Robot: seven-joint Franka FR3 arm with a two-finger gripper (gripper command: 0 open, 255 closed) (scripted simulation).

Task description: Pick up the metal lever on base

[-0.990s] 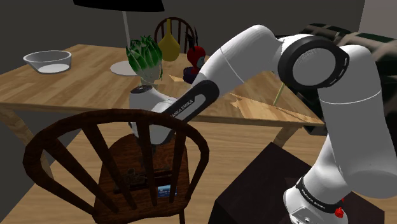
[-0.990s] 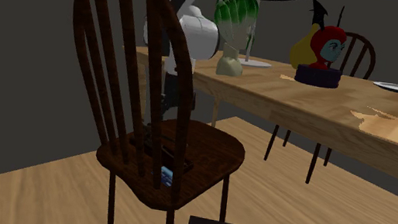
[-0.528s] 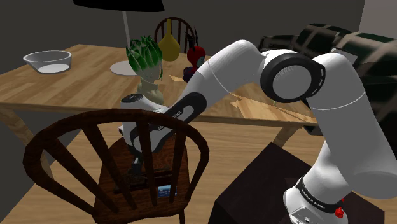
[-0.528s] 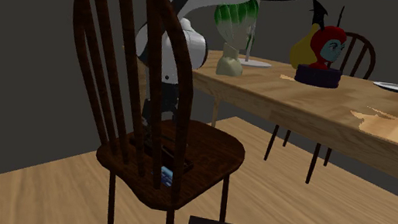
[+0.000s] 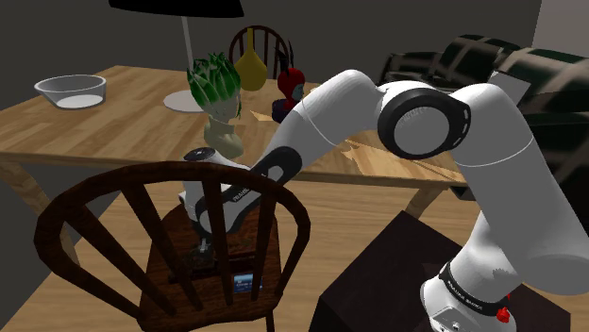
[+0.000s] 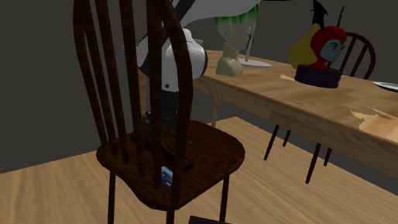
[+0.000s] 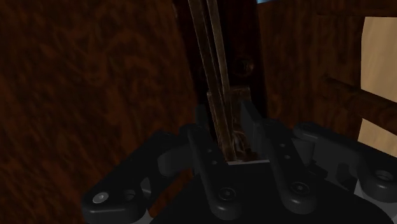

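Clamped w/ gripper [image 7: 228, 126] on thin brownish lever [image 7: 213, 60], pinched from both sides, low over dark wooden chair seat [image 7: 95, 95].

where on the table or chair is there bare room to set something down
Bare table lies between the glass bowl and the leafy pot, and between the red figure and the pale scuffed patch. The chair seat is crowded at its middle, where the end effector is clamped on the lever; its table-side half is bare.
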